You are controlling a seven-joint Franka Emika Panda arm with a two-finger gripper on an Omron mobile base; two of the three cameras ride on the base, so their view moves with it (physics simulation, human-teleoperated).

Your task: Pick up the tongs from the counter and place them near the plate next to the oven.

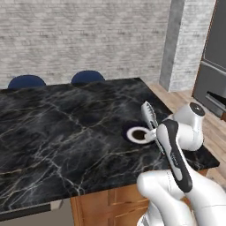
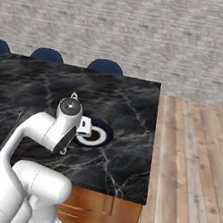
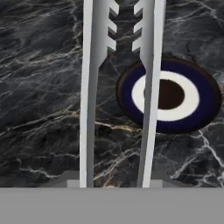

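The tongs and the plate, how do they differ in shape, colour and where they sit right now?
The tongs are long and slim with two narrow arms and ridged tips; the plate is round and flat. The tongs are plain silver-grey; the plate has a dark blue rim, a white ring and a dark centre. The tongs appear lifted, one arm crossing over the plate, which lies flat on the counter. Both are near the counter's corner.

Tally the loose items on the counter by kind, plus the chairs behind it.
Slim silver-grey metal tongs, carried in the tool over the glossy black marble counter: 1
Small round plate with dark blue rim, white ring and dark centre: 1
Dark blue chair backs behind the counter: 3
Total: 5
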